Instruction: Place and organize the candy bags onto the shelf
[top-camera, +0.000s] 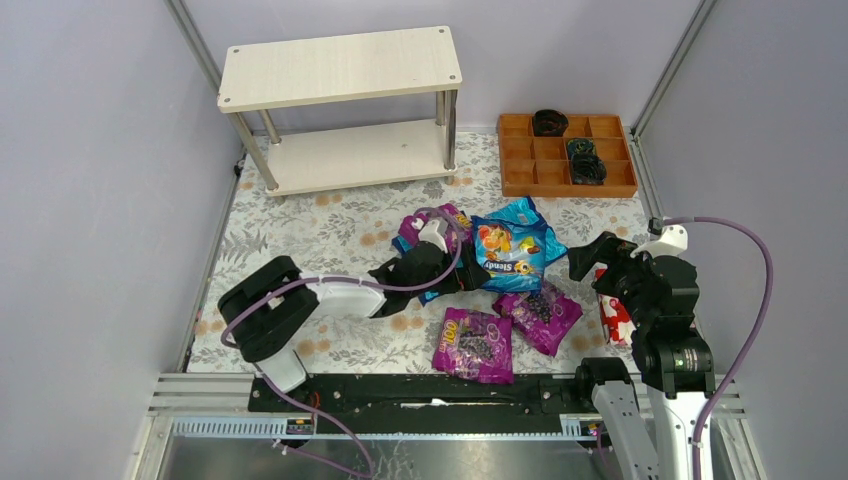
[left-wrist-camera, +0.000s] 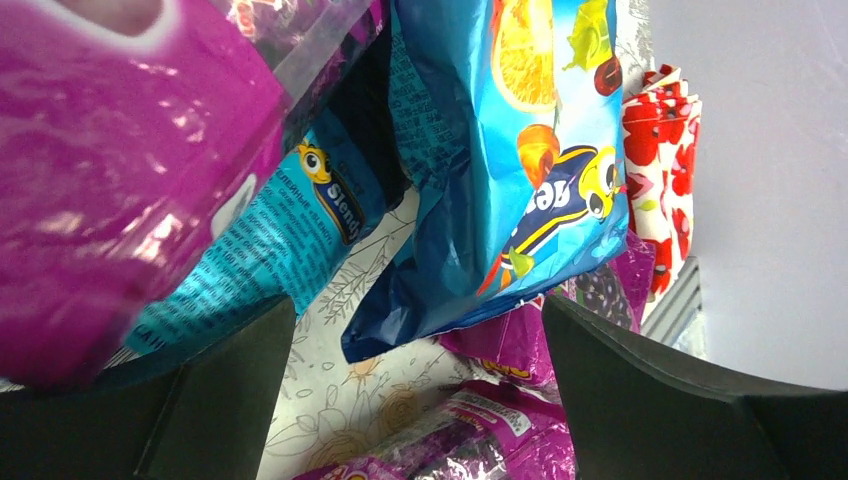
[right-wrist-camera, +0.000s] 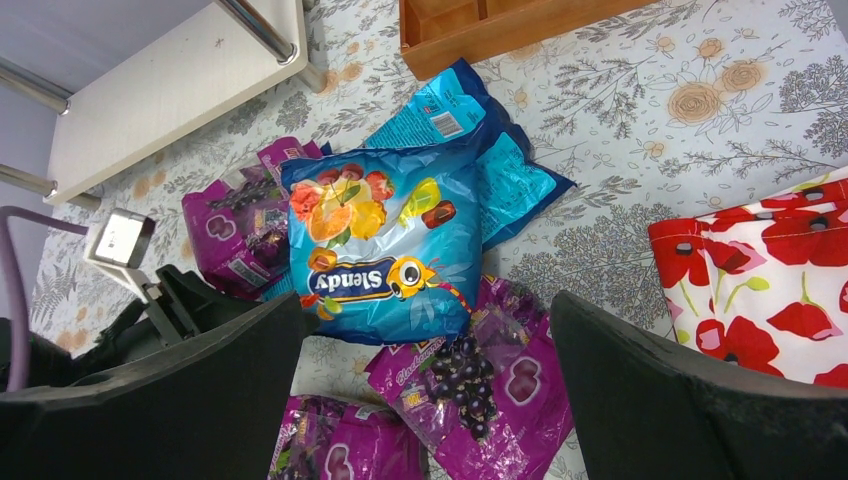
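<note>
The shelf (top-camera: 340, 68) stands in the upper left of the top view, its two pale boards on silver legs. The candy bags lie in a loose heap at the centre of the floral cloth (top-camera: 330, 232), close in front of the shelf.

A blue bag (right-wrist-camera: 385, 245) sits face up on top of the heap. A second blue bag (right-wrist-camera: 505, 170) pokes out from under it towards the orange tray (top-camera: 520, 182) at the upper right. One purple bag (right-wrist-camera: 235, 230) lies left of the top blue one, and two more purple bags (top-camera: 474, 345) (top-camera: 540, 315) lie flat below it, nearer the arm bases. The left wrist view shows the printed back of a third blue bag (left-wrist-camera: 270, 250), tucked under a purple one.

The left gripper (left-wrist-camera: 415, 300) reaches in from the left, low against the heap. Its jaws are spread wide and clamp nothing, and the blue bags lie just ahead of the fingers. The right gripper (right-wrist-camera: 425, 300) hovers right of the heap with its jaws released and nothing held. A white packet with red flowers (top-camera: 612, 318) lies beside it.
</note>
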